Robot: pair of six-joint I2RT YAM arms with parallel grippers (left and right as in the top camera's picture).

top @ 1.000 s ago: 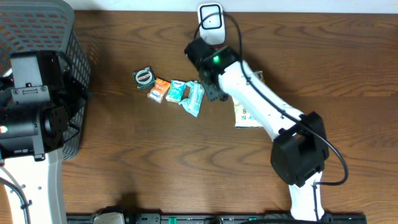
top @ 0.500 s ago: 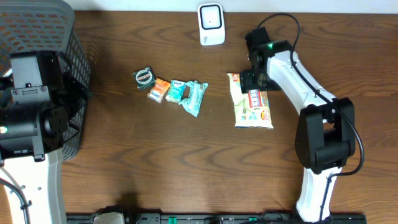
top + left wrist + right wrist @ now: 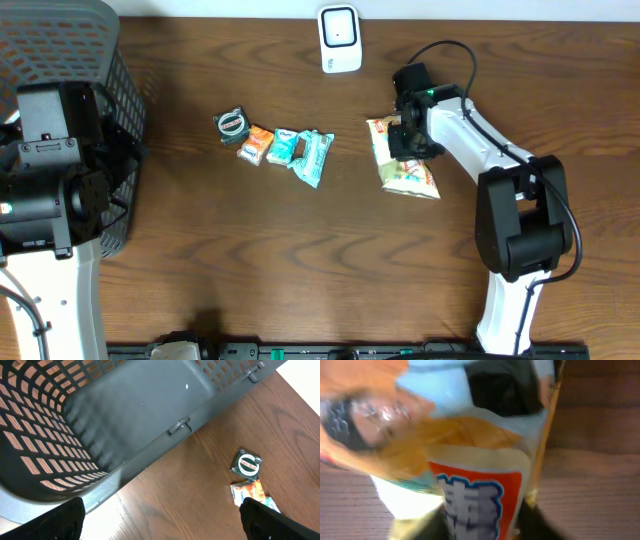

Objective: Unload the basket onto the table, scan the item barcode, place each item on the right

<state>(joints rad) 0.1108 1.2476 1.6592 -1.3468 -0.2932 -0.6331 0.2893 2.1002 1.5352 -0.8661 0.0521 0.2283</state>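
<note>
Two grippers at one table, so what was each doing?
— Right gripper (image 3: 404, 138) was clamped on the upper end of a snack bag (image 3: 410, 178), which lay right of centre on the wooden table (image 3: 250, 250), below and right of the white scanner (image 3: 339, 38) at the far edge. Its wrist view showed the printed bag filling much of the frame. Left gripper (image 3: 160, 525) hung with its jaws spread wide, holding nothing, by the rim of a grey basket (image 3: 125, 420).
And the rest?
— A row of small packets (image 3: 285, 147) lay left of the bag, well apart from it.
</note>
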